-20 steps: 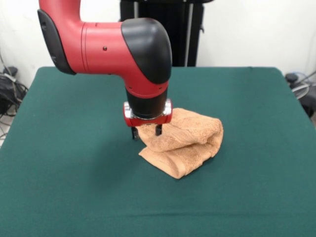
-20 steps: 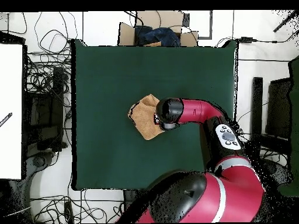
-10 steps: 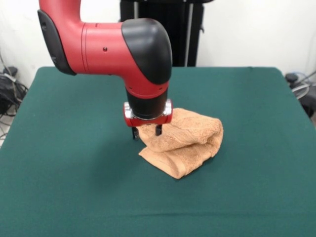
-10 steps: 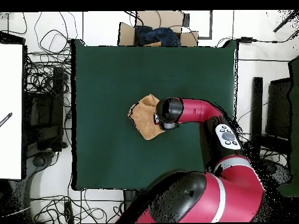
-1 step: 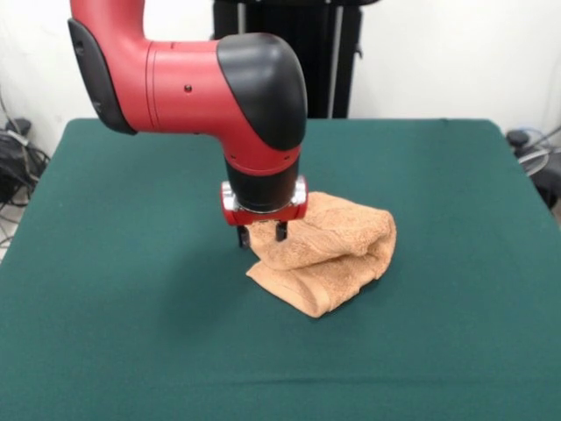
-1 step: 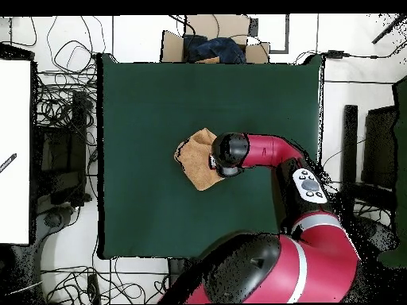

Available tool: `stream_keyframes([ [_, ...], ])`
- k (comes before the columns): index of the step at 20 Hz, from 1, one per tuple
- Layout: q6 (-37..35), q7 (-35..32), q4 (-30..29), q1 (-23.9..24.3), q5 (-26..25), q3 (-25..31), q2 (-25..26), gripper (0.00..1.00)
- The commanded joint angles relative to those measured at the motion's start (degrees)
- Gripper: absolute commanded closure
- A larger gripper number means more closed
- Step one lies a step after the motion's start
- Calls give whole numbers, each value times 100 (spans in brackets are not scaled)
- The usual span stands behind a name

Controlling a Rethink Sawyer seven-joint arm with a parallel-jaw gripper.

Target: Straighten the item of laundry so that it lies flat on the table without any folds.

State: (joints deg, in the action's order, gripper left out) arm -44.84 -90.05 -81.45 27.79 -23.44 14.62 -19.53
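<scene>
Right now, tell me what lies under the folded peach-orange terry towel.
The folded peach-orange terry towel rests on the dark green table. Anything beneath its layers is covered.

No text, label, brand, number or sign could be read anywhere in either view, neither on the red and black robot arm nor elsewhere.

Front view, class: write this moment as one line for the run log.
towel: folded in layers, not flat | tool: open, at towel's edge | table: green, towel near its middle | task: unfinished
</scene>
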Motion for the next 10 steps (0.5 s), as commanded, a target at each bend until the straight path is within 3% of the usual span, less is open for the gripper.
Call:
stream_keyframes([
  [1, 2279, -182, 402, 43, -870, 91, 1826, 100],
  [9, 2254, -178, 399, 69, -842, 113, 1834, 100],
  [10, 2251, -176, 397, 72, -844, 114, 1832, 0],
])
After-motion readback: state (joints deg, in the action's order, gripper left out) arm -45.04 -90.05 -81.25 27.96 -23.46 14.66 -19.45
